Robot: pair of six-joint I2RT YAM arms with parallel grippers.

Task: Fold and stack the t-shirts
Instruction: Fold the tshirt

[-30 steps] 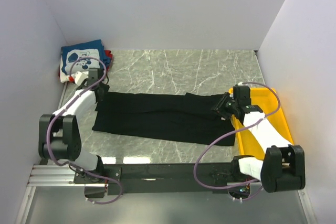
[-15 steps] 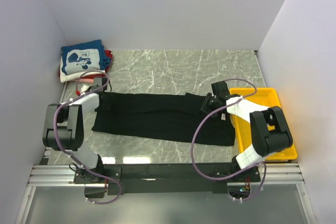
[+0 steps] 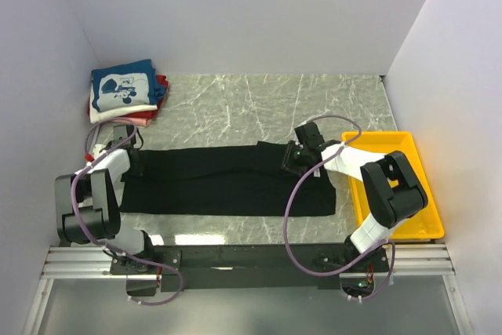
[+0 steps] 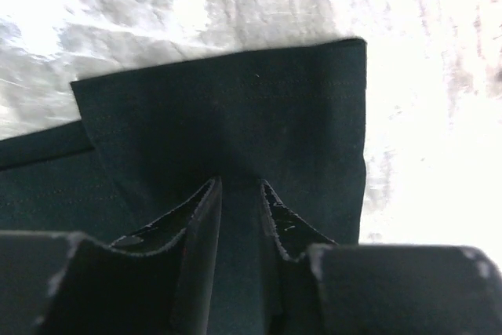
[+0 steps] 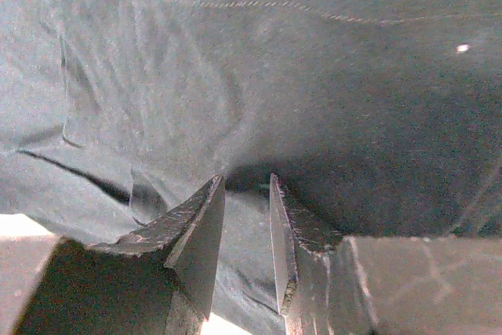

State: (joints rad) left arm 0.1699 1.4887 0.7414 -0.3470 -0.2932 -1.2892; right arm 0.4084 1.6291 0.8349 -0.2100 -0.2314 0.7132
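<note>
The large black t-shirt (image 3: 227, 186) lies spread in a long band across the marble table. My left gripper (image 3: 132, 161) is low at its left end, part open just over the black cloth (image 4: 235, 107), with nothing held between the jaws (image 4: 239, 182). My right gripper (image 3: 292, 158) is over the shirt's back edge right of centre, part open just over the black cloth (image 5: 314, 76), which shows between its fingertips (image 5: 247, 178). The folded blue t-shirt (image 3: 121, 88) with the white cartoon print tops a stack at the back left, with red cloth (image 3: 161, 84) showing beneath.
The yellow plastic tray (image 3: 392, 137) sits at the right edge beside the right arm. White walls close in the table on the left, back and right. Bare marble (image 3: 259, 103) lies behind the black shirt.
Both grippers have moved left, pulling the black shirt with them. The right gripper has moved a little away from the tray and is still right of the table's middle. The left gripper has moved toward the left wall.
</note>
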